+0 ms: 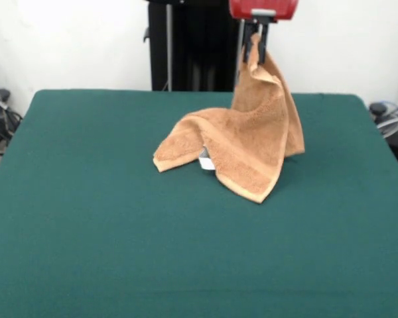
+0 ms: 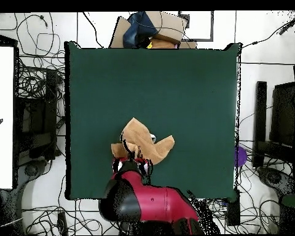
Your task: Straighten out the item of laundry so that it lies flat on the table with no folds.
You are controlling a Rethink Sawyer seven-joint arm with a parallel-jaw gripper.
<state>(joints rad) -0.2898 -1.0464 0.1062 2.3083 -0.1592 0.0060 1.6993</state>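
Tan terry towel (image 1: 249,142) hangs by one corner from the pincer (image 1: 257,41) above the dark green surface (image 1: 86,218).

The pincer is clamped on the towel's top corner, under the red arm (image 2: 151,204) that reaches in. From there the cloth drapes down in a loose, folded cone; its lower part rests on the felt near the middle of the surface, toward the robot's side. One corner spreads out flat to the side, another points toward me. A small white label (image 1: 206,159) peeks out from under a fold.
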